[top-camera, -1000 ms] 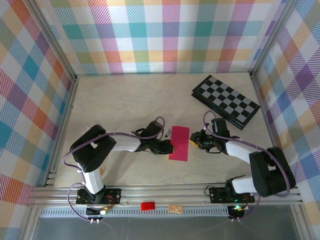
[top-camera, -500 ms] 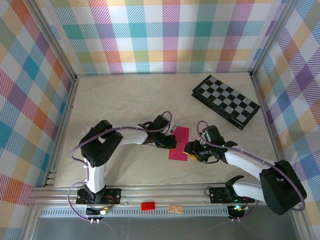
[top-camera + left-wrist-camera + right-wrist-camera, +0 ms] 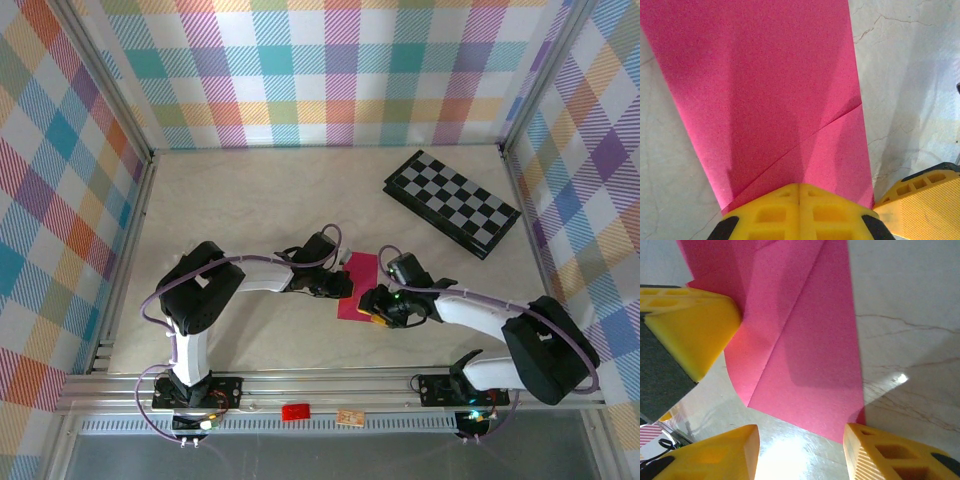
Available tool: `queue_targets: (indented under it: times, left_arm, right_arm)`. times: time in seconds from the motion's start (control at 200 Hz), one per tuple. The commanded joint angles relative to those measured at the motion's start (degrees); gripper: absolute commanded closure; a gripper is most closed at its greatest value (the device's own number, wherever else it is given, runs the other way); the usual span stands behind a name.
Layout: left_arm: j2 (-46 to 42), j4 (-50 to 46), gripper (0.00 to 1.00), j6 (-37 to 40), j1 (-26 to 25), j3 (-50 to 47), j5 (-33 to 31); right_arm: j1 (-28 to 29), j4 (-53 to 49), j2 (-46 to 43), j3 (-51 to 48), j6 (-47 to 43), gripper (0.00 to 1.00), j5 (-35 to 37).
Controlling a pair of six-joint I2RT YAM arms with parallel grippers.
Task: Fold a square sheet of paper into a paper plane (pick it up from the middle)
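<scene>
The square sheet of paper (image 3: 360,283) lies on the table as a narrow magenta-pink strip with a diagonal crease (image 3: 765,90) (image 3: 805,340); no paper plane shape shows. My left gripper (image 3: 345,286) is shut, and its joined yellow tips (image 3: 799,188) rest on the strip's left edge. My right gripper (image 3: 376,312) stands open at the strip's near right corner. Its two yellow fingers (image 3: 875,450) straddle the paper's near end (image 3: 800,434) with nothing held between them. One left finger (image 3: 690,325) shows beside the paper in the right wrist view.
A black-and-grey checkerboard (image 3: 453,203) lies at the back right near the plaid wall. A small red tag (image 3: 295,411) and a tan tag (image 3: 349,418) sit on the front rail. Plaid walls enclose the pale table (image 3: 240,210) on three sides.
My right gripper has swung left and nearer to the paper's near right corner, and its jaws have opened. My left gripper has shifted slightly toward the back along the paper's edge and stayed shut.
</scene>
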Motion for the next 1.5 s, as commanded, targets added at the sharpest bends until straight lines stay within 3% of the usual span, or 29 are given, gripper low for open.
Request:
queue_targets:
  times: [0.0, 0.33, 0.71, 0.975, 1.25, 1.495]
  left_arm:
    - [0.38, -3.91, 0.99, -0.53, -0.03, -2.31, -0.4]
    - [-0.35, -4.57, 1.0, -0.32, -0.01, -2.35, -0.66]
    - [-0.27, -4.63, 1.0, -0.24, -0.05, -2.65, -0.99]
    - [0.21, -5.02, 1.0, 0.04, -0.04, -2.65, -1.45]
    - [0.68, -4.84, 1.0, -0.05, 0.03, -2.45, -1.37]
    - [-0.01, -5.13, 1.0, -0.13, -0.05, -2.39, -1.28]
  right_arm:
    - [0.39, 1.24, 0.57, 1.32, 1.1, 0.51, 0.95]
    - [0.39, 0.33, 3.81, 2.3, 1.67, 0.5, 2.72]
    - [0.31, 8.52, 5.84, 2.65, 2.2, 0.44, 1.89]
    - [-3.1, 9.11, 6.07, 4.63, 0.27, 0.44, 0.29]
    - [-7.82, 14.95, 8.52, 3.58, -0.54, 0.46, -4.95]
    - [-8.83, 15.09, 9.6, 3.22, -1.11, 0.54, -3.52]
